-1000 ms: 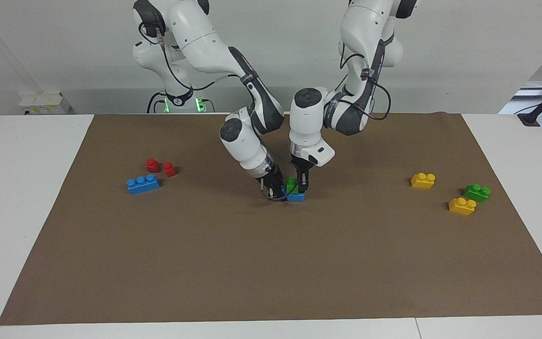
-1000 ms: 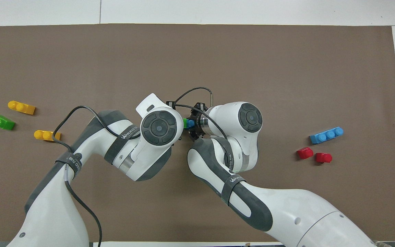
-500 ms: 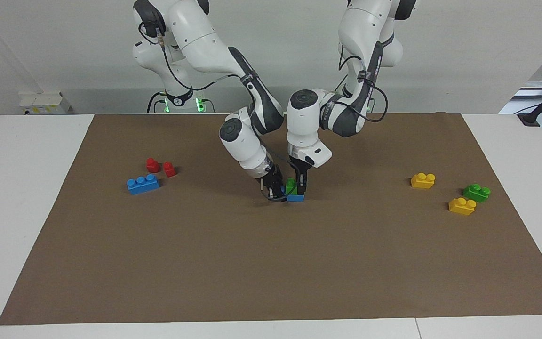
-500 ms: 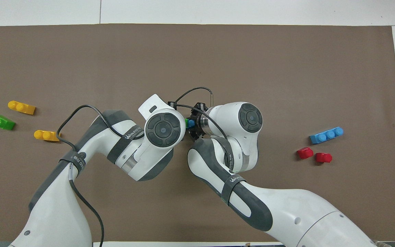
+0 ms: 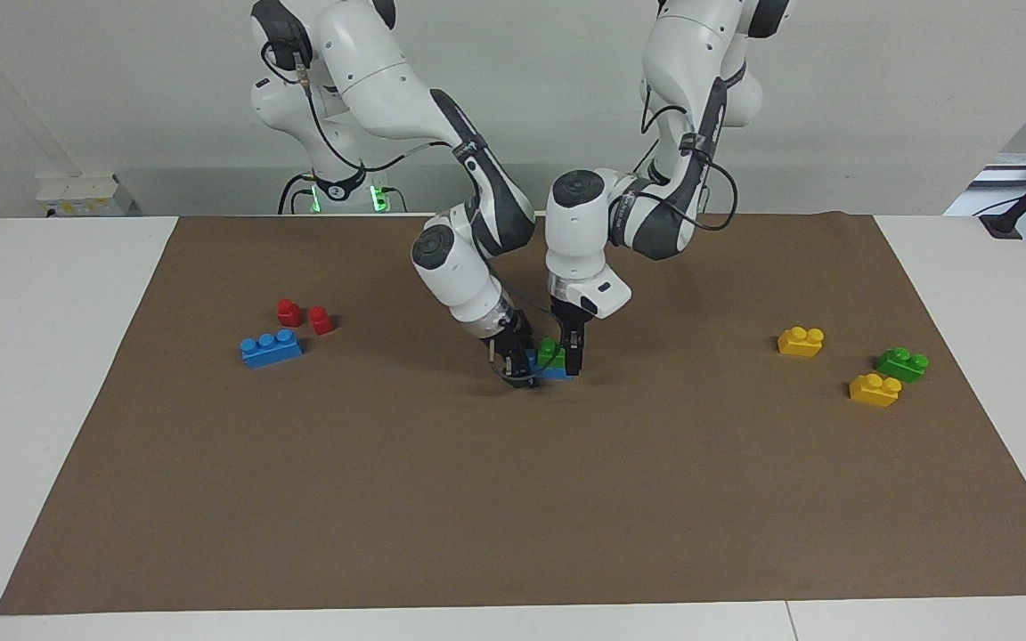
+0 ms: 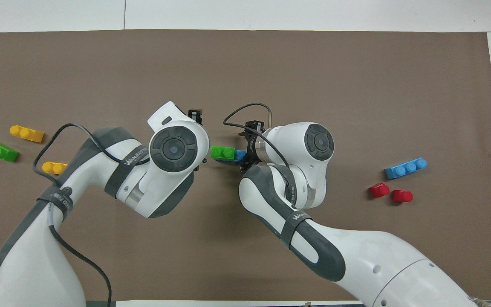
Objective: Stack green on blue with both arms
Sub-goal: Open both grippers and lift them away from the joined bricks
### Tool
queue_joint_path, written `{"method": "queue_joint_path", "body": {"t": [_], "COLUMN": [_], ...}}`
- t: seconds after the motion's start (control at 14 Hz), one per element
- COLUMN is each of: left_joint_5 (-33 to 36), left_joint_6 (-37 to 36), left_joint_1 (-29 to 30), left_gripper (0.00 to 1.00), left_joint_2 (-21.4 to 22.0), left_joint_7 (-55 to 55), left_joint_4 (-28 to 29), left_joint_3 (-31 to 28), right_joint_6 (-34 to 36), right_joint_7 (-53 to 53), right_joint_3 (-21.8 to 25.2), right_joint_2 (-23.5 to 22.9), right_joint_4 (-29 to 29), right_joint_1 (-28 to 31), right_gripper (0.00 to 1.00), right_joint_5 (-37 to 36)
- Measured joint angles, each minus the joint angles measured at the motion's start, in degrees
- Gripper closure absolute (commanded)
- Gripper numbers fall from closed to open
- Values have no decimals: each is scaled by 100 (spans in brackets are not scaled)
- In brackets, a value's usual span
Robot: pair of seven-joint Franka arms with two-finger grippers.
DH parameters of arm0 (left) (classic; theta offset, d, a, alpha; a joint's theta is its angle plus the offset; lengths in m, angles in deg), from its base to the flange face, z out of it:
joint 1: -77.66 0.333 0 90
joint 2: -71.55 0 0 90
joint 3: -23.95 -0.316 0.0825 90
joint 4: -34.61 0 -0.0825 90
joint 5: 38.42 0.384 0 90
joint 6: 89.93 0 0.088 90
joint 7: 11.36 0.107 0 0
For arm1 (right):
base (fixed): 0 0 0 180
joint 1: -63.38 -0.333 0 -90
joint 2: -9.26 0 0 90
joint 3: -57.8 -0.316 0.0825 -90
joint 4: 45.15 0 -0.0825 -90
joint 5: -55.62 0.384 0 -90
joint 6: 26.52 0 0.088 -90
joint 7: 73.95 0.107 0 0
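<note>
Overhead view: green brick lengthwise atop blue brick, both jaws seemingly spread.

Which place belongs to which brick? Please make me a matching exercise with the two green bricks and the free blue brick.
Things:
1. middle green brick
2. green brick at the left arm's end
3. blue brick at the right arm's end

Places:
A. beside the red blocks
B. on top of the lower blue brick
C. beside the yellow bricks

Pairs: 1-B, 2-C, 3-A
</note>
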Motion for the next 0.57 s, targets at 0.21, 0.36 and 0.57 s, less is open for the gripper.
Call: {"method": "queue_joint_path", "body": {"t": [0.21, 0.36, 0.57], "left_joint_5": [0, 0, 0], "left_joint_6": [-139, -175, -272], "left_joint_1": [355, 670, 1192], "left_gripper": [0, 0, 0], "left_joint_2": [212, 297, 393], "left_joint_7": [499, 923, 1901], "left_joint_4": [-4, -16, -52], "left_joint_3": [-11, -25, -35], "right_joint_6": [665, 1164, 2030], "right_joint_7": [-213, -594, -1714], "right_joint_3": [10, 21, 46], "right_joint_2": [64, 216, 563], "right_joint_4": [234, 343, 463], "right_joint_1": [500, 918, 1534], "right_gripper": [0, 0, 0], "right_joint_5": [0, 0, -67]}}
